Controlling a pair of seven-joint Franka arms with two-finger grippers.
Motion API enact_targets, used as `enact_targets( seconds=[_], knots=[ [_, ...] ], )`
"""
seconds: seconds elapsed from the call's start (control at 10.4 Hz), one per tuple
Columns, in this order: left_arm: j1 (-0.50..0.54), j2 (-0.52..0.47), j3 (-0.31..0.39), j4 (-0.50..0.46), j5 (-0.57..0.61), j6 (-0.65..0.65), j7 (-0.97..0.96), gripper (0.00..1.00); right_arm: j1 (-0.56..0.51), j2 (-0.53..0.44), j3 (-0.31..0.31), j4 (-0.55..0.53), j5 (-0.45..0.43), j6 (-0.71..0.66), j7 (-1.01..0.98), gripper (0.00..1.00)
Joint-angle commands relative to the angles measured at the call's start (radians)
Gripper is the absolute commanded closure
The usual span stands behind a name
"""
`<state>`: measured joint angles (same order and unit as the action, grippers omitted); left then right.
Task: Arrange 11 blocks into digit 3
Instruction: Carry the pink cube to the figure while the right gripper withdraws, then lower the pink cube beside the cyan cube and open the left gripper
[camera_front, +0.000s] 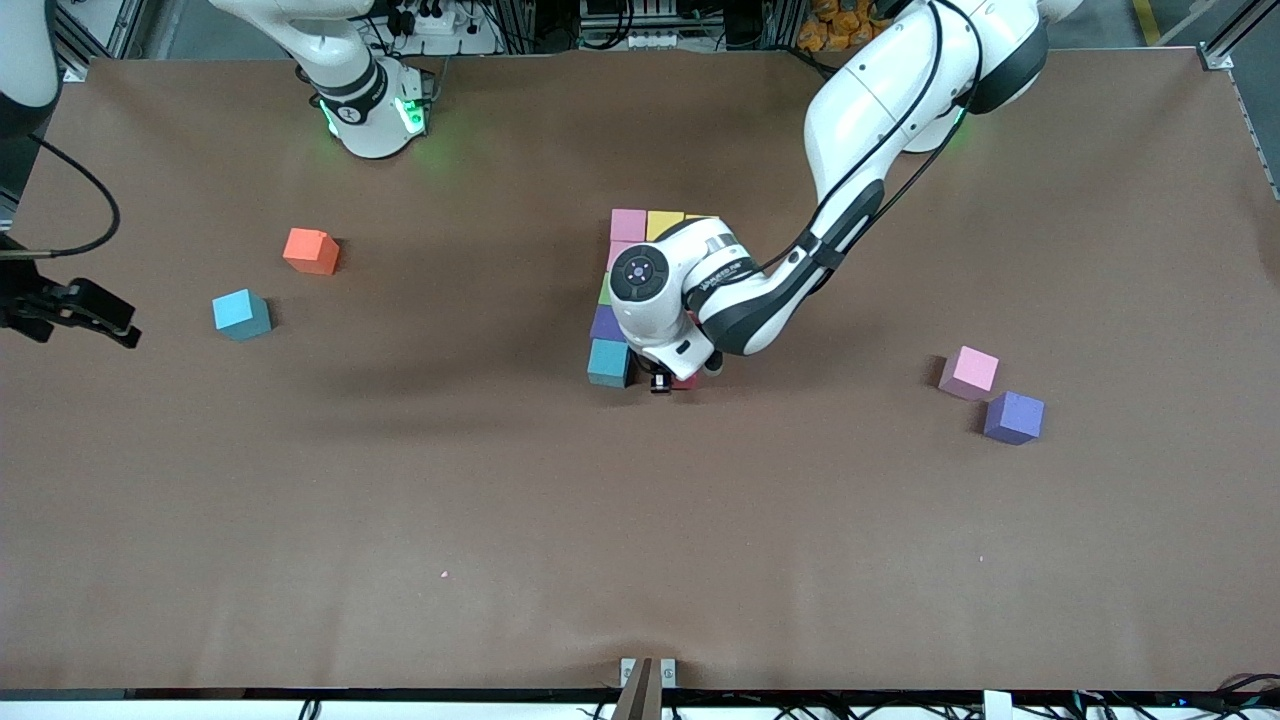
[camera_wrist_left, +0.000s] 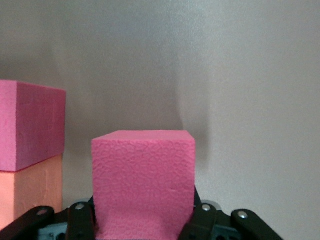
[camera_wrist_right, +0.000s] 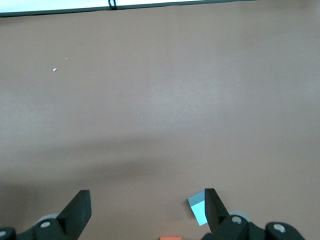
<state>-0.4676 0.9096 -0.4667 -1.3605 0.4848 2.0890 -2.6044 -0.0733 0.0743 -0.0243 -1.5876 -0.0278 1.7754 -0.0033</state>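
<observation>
Your left pincer (camera_front: 661, 381) sits low at the near end of the figure, closed on a pink block (camera_wrist_left: 143, 182). In the left wrist view that block stands between the jaws, just apart from a pink-over-orange pair (camera_wrist_left: 30, 155) of neighbouring cubes. So the step in hand looks like placing this block into the nearest bar of the digit 3 (camera_front: 640, 300), beside the teal block (camera_front: 608, 362) at the near corner.

Working away from the camera, the arm covers most of the figure. You can make out a purple block (camera_front: 603, 324) and a sliver of green above the teal one, then pink (camera_front: 628, 224) and yellow (camera_front: 664, 223) at the farthest bar. How many cubes are set, you cannot tell.

4 blocks lie loose on the worktop (camera_front: 400, 520): a second purple block (camera_front: 1013, 417) and a pink one (camera_front: 969, 372) toward the left arm's end, a cyan block (camera_front: 241, 314) and an orange block (camera_front: 310, 251) toward the right arm's end.

Your right pincer (camera_wrist_right: 147, 212) waits with jaws spread wide and empty, over the edge at its own end.

Next, judge the pink block flush with its neighbours, release it, then lift straight up so nothing shifts.
</observation>
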Motion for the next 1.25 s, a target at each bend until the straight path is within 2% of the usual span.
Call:
enact_targets(
  seconds=[0.0, 0.29, 1.15],
  knots=[
    [-0.043, 0.026, 0.023, 0.053, -0.022, -0.001, -0.013, 0.87, -0.033, 0.007, 0.017, 0.04, 0.0, -0.025, -0.018, 0.0],
    [-0.06, 0.032, 0.033, 0.066, -0.02, 0.002, -0.01, 0.87, -0.062, 0.005, 0.015, 0.054, 0.005, -0.045, -0.021, 0.0],
    [-0.089, 0.04, 0.062, 0.083, -0.02, 0.039, 0.0, 0.86, -0.056, 0.005, 0.02, 0.055, 0.005, -0.085, -0.05, 0.0]
  ],
)
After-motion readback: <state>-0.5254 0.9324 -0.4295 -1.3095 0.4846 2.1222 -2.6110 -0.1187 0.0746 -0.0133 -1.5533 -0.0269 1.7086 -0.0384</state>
